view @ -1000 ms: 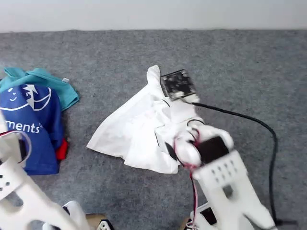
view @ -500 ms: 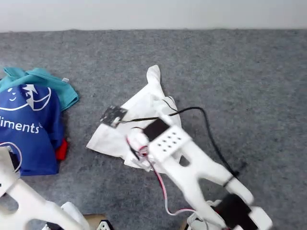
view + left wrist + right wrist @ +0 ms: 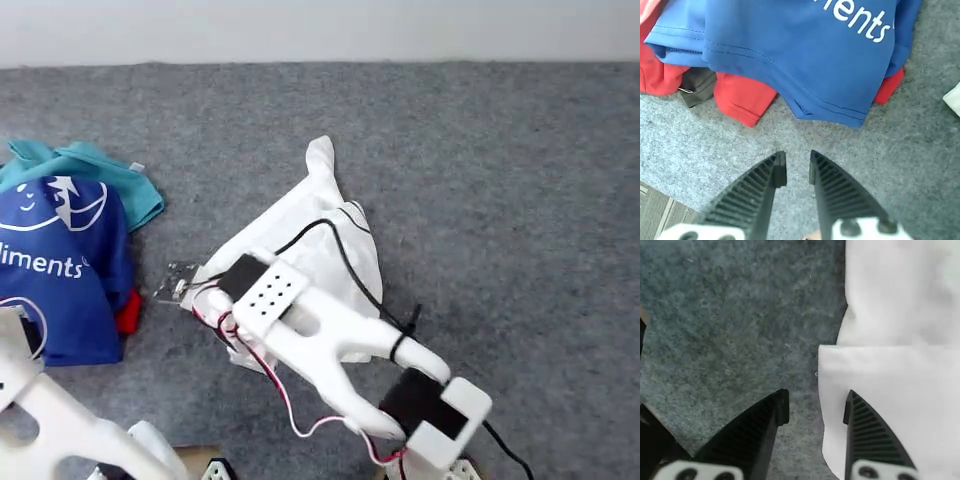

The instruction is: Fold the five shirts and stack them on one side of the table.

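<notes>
**Surface** [image 3: 500, 180]: grey, felt-like; a pale wall [image 3: 320, 30] runs along its far edge.

**White shirt** [image 3: 310, 225]: lies crumpled near the middle of the surface, unfolded, with one narrow part pointing toward the wall. It is well apart from the other shirts.

**Blue shirt** [image 3: 60, 260]: lies at the left side of the surface on top of the pile, with white print facing up.

**Teal shirt** [image 3: 115, 185]: lies under the blue shirt and shows past its far edge.

**Red shirt** [image 3: 742, 100]: lies under the blue shirt and shows along its near edge and at one corner.

**Dark cloth** [image 3: 697, 87]: a small piece tucked against the red shirt, beneath the blue hem.

**Right arm** [image 3: 330, 335]: white, reaches from the near edge across the white shirt to that shirt's left edge. A black cable [image 3: 345, 265] trails over the shirt.

**Right claw** [image 3: 815, 407]: fingers apart and holding nothing. It sits low over the white shirt's edge, with one finger above the bare surface and the other above the cloth.

**Left arm** [image 3: 40, 420]: white, at the near left corner.

**Left claw** [image 3: 797, 167]: fingers narrowly apart and holding nothing. It sits over the bare surface just short of the blue shirt's hem, touching no shirt.
</notes>
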You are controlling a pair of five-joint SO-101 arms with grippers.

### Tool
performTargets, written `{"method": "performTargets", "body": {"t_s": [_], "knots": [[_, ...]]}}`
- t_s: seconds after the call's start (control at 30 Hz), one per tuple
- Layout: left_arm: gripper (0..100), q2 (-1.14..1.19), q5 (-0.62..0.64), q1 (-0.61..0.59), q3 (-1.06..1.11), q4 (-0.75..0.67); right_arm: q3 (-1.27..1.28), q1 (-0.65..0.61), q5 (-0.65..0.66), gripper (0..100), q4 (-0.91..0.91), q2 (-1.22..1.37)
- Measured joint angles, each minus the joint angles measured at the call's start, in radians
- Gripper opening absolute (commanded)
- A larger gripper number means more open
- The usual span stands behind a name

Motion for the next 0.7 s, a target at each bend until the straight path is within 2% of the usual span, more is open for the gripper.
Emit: {"method": "performTargets", "body": {"t_s": [0.33,0.5,0.7], "knots": [[8,0.0,0.0,0.0,0.0,0.0,0.0,0.0,0.012,18.8,-0.161,0.104],[8,0.0,0.0,0.0,0.0,0.0,0.0,0.054,0.089,18.6,-0.199,0.158],[8,0.0,0.0,0.0,0.0,0.0,-0.028,0.101,0.141,2.7,-0.209,0.21]]}}
